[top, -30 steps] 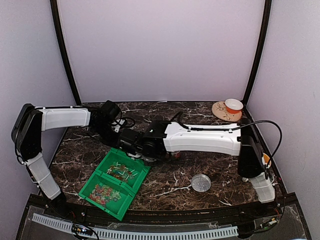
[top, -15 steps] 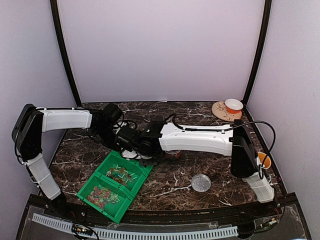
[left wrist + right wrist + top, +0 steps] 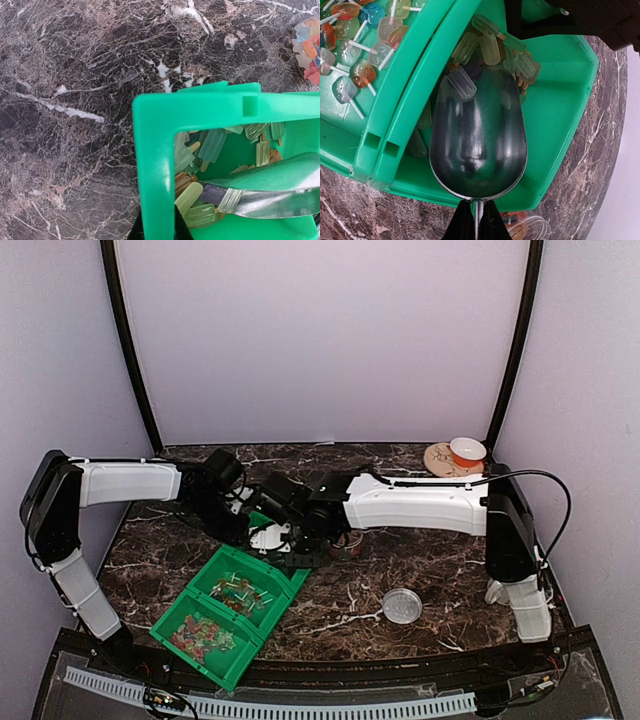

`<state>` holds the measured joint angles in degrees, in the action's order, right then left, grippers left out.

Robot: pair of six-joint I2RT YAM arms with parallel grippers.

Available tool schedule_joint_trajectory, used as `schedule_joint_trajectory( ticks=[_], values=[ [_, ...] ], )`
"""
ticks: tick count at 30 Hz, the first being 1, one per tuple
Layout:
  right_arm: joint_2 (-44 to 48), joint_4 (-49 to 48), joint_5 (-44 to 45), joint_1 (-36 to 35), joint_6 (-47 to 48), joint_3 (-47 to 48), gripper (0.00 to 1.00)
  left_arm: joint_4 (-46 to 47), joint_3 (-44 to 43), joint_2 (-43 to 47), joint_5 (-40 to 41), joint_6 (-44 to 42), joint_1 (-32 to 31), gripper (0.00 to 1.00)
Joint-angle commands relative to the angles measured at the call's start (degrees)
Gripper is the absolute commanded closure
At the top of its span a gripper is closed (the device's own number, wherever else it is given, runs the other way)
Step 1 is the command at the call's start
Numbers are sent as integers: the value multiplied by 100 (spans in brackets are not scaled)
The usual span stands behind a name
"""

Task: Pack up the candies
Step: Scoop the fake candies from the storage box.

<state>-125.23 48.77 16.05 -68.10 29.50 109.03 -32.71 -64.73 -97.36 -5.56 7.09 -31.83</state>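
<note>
Three joined green bins (image 3: 262, 630) lie at the front left. The candies are gummies in one bin, lollipops in another and small popsicle shapes (image 3: 490, 47) in the third bin (image 3: 560, 100). My left gripper (image 3: 157, 227) is shut on that bin's corner rim (image 3: 155, 150); in the top view the left gripper (image 3: 252, 528) is at the bins' far end. My right gripper (image 3: 476, 220) is shut on the handle of a metal scoop (image 3: 477, 145). The scoop bowl lies in the popsicle bin with one candy (image 3: 462, 82) at its tip.
A clear round jar (image 3: 345, 545) holding some coloured candies (image 3: 310, 45) stands just right of the bins, under the right wrist. Its round lid (image 3: 402, 606) lies on the marble table at the front right. An orange cup (image 3: 466, 451) on a coaster sits at the back right corner.
The right arm has swung its gripper left and down, bringing the scoop into the bin. The bins have shifted slightly left. Both grips are unchanged.
</note>
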Motion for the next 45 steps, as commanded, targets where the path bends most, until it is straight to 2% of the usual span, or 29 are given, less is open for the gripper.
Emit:
schedule_joint_trajectory(
  ticks=[1,8,14,16,18,20,25,33,45],
  values=[
    [-35,169,-1129,118,-46,-433,100,316,-66,624,-262,-120,-43,100],
    [-427,-777,-1688,271,-714,-564,100,494,19,774,-611,-155,-47,100],
    [-184,-2135,-2159,271,-1137,-1158,100,524,48,777,-646,-160,-49,100],
    [-240,-2042,-1950,275,-1310,-1079,100,521,40,776,-661,-164,-51,100],
    [-339,-1517,-1740,300,-1363,-802,100,519,47,780,-580,-165,-51,100],
    [-237,-1540,-1876,365,-1416,-884,100,526,47,783,-599,-157,-49,100],
    [-164,-2647,-1920,429,-1897,-1411,100,590,55,826,-769,-143,-48,100],
    [449,-5591,-1481,421,-2791,-3020,100,669,118,890,-731,-148,-45,100],
    [944,-7070,-1092,422,-2835,-4151,100,556,101,806,-414,-88,-32,100]
  ],
)
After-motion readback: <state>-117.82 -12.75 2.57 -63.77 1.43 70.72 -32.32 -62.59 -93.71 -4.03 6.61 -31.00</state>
